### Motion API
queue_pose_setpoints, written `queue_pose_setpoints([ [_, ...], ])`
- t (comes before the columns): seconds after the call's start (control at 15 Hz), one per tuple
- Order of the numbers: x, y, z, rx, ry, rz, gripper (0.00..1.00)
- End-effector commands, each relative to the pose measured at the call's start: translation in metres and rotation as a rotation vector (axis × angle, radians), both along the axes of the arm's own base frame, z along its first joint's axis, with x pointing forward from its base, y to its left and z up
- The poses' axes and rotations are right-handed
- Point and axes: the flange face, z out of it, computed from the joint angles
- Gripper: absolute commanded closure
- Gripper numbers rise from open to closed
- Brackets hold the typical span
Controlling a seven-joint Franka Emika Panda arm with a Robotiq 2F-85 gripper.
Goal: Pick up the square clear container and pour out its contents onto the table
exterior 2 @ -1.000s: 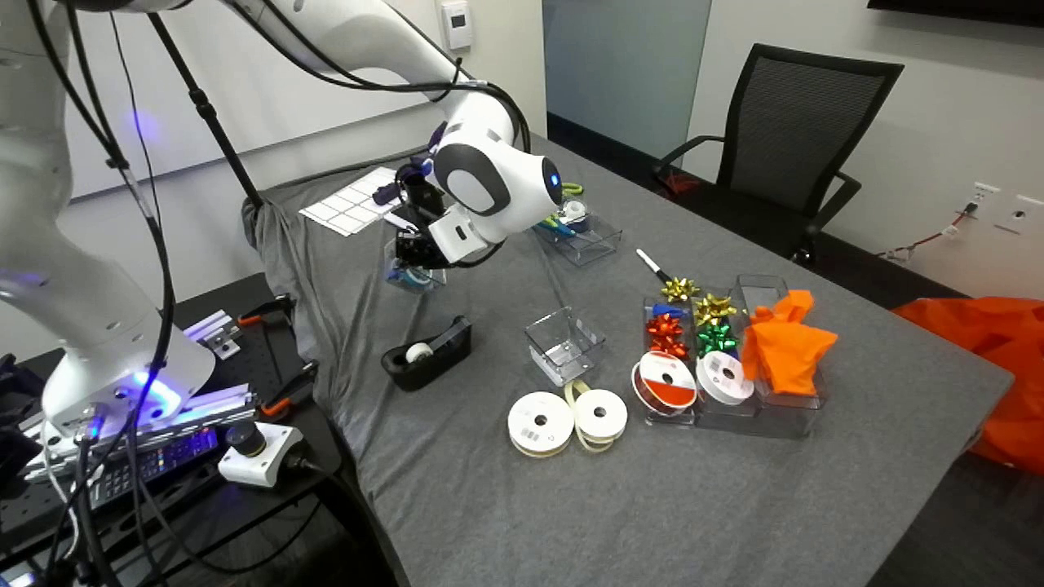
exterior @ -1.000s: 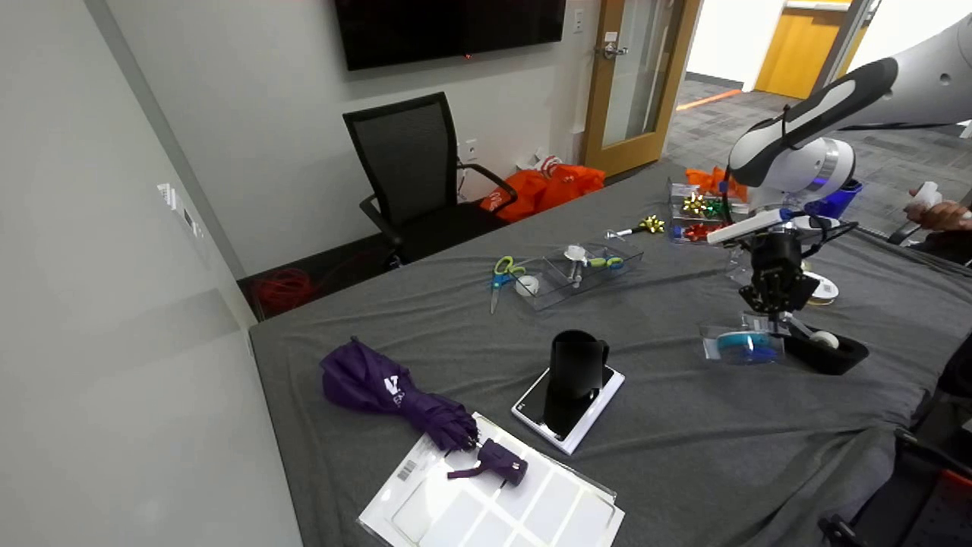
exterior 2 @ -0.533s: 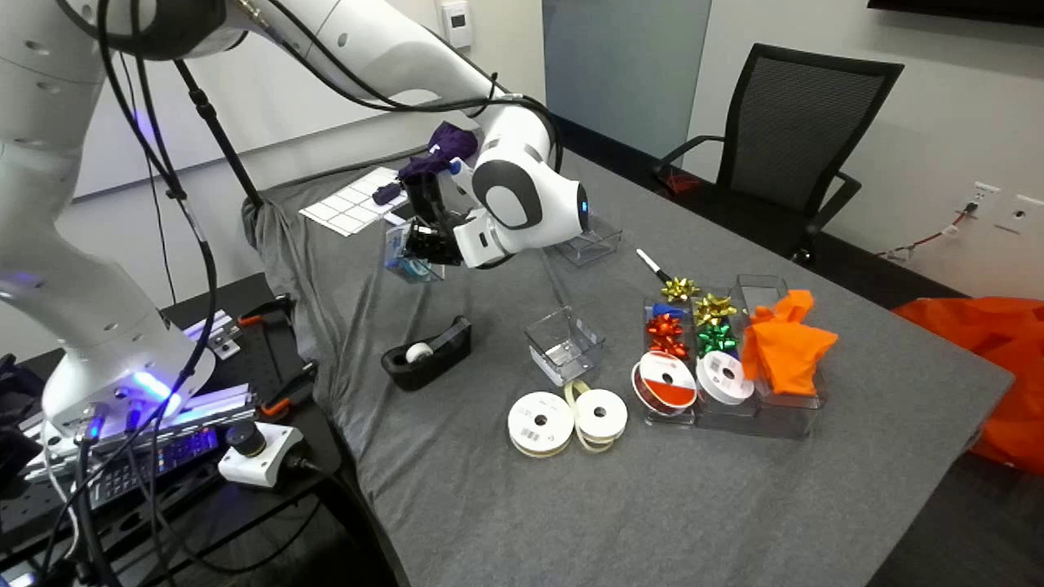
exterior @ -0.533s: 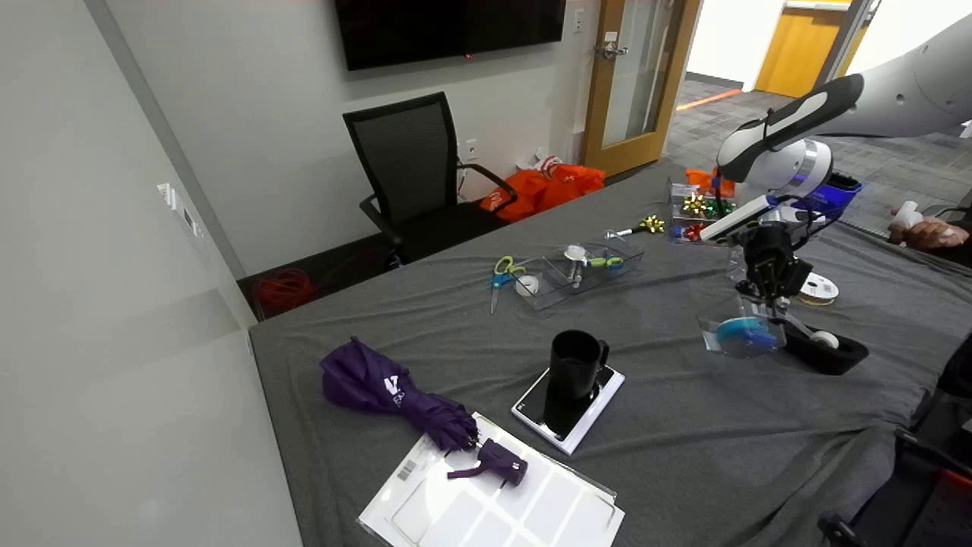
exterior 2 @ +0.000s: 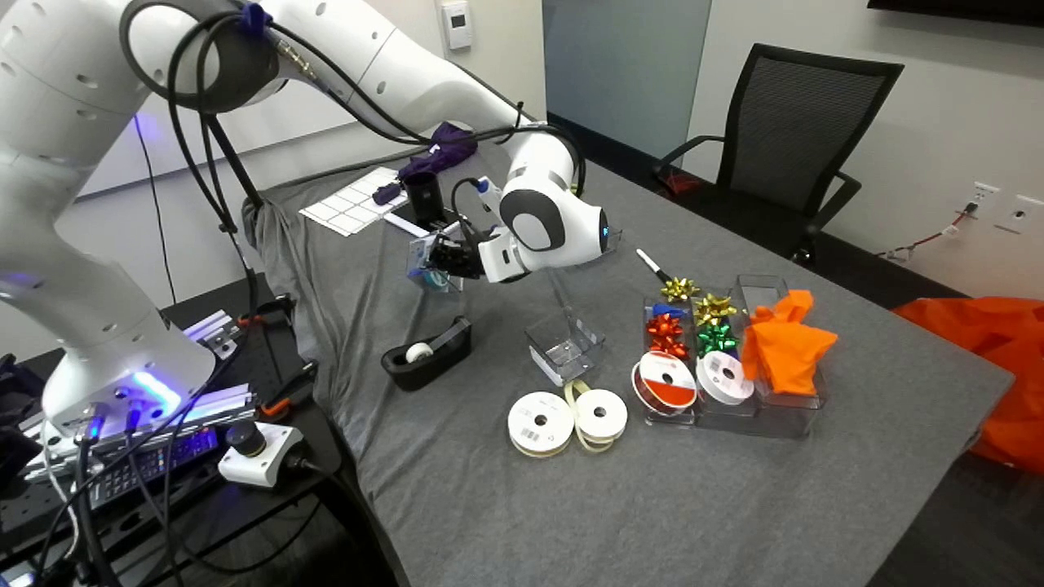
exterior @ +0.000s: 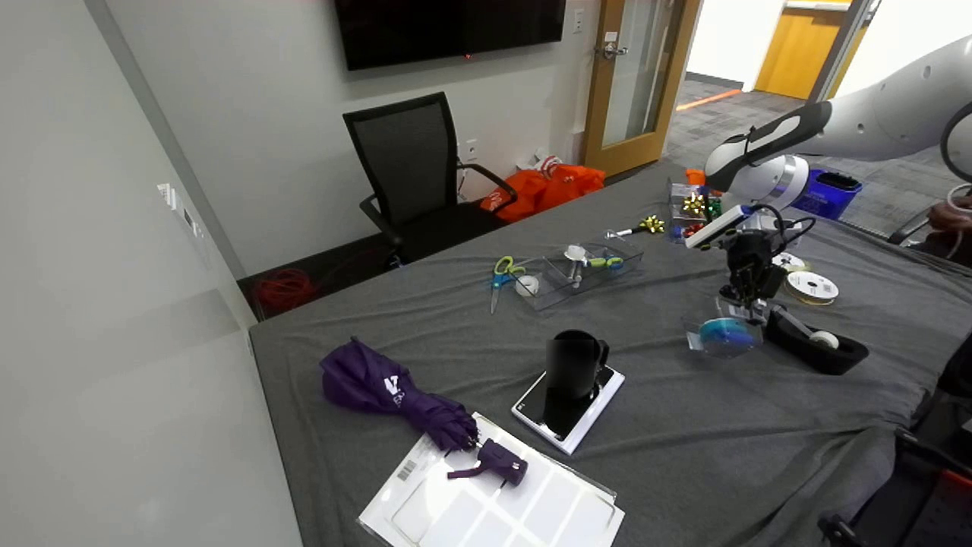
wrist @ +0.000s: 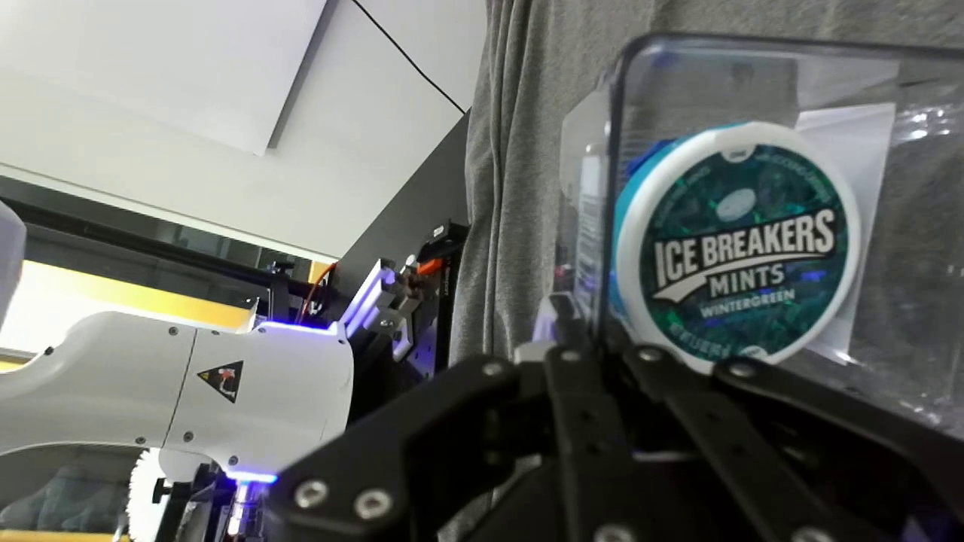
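The square clear container (wrist: 922,226) is held tilted above the grey-draped table (exterior 2: 685,505); inside lies 1 round mint tin (wrist: 742,256) (white-edged, its green lid facing the wrist view); something blue (wrist: 646,155), mostly hidden, shows behind it.

In an exterior view our white arm (exterior 2: 416,81) arches up from its lit base (exterior 2: 114,350), folds at the elbow (exterior 2: 241,73) and slopes down to a bent wrist (exterior 2: 571,224), while the wrist view shows our black gripper (wrist: 596,327) with its fingers (wrist: 580,399) pinched close together.
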Motion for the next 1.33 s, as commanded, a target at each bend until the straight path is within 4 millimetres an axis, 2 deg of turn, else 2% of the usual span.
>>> queue_pose_setpoints([
  [0.0,0.001,-0.002,-0.001,0.0,0.001,0.001,0.95],
  [0.2,0.003,-0.002,0.001,-0.001,-0.002,0.002,0.95],
  [0.27,0.003,-0.002,0.001,-0.001,-0.002,0.002,0.99],
  [0.4,-0.004,0.0,-0.001,0.066,0.014,-0.023,0.99],
  [0.73,-0.019,0.009,-0.021,0.246,0.099,-0.152,0.99],
  [1.27,-0.029,0.018,-0.05,0.446,0.187,-0.348,0.99],
])
